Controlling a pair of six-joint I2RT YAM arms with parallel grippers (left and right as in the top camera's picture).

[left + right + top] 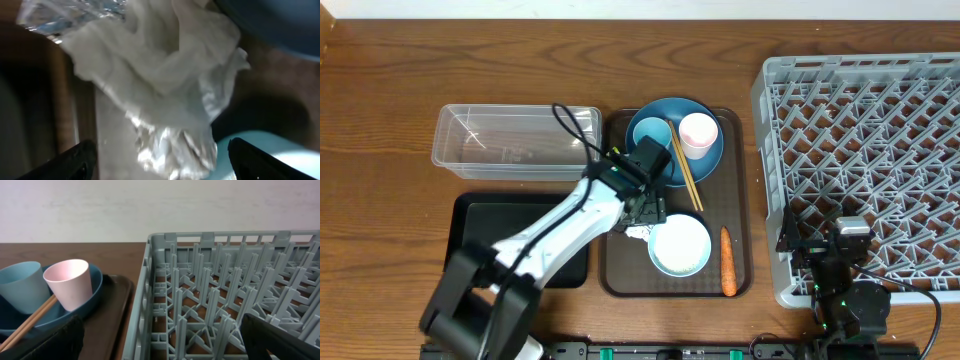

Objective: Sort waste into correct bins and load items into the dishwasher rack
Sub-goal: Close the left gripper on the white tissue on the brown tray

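A crumpled white napkin (160, 70) and crinkled silver foil (175, 145) lie on the brown serving tray beside the light-blue bowl (680, 245). My left gripper (160, 165) hangs open over them, one finger on each side, apart from the wad. On the dark-blue plate (705, 165) stand a light-blue cup (650, 135) and a pink cup (698, 133), with chopsticks (682, 165) lying across it. The clear tub (515, 140) and black tray (520, 240) sit to the left. My right gripper (165, 347) is open at the near left corner of the grey rack (870, 150).
An orange carrot (727, 262) lies on the brown serving tray (740, 200) right of the bowl. The left arm reaches across the black tray's right end. The rack's wall (150, 290) stands close beside the serving tray.
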